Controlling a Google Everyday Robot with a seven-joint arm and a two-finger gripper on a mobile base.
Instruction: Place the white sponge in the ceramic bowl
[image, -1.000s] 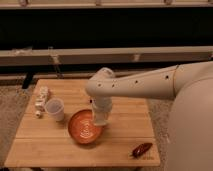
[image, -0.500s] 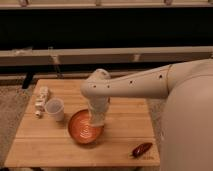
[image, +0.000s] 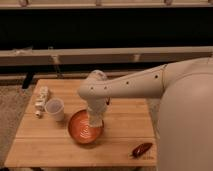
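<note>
The ceramic bowl (image: 76, 131) is orange-brown with pale rings inside and sits on the wooden table (image: 125, 125), about at its middle. My gripper (image: 95, 121) points straight down from the white arm and hangs over the right part of the bowl, at or just above its inside. I cannot make out the white sponge as a thing apart from the pale gripper tip; it is hidden or held there.
A white translucent cup (image: 55, 109) stands just left of the bowl. A cluster of small white blocky objects (image: 41, 100) lies at the table's left edge. A dark red oblong object (image: 141, 149) lies at the front right. A dark bench runs behind the table.
The arm has shifted slightly left, carrying the gripper a little further over the bowl's inside. The bowl, cup and other objects have not moved.
</note>
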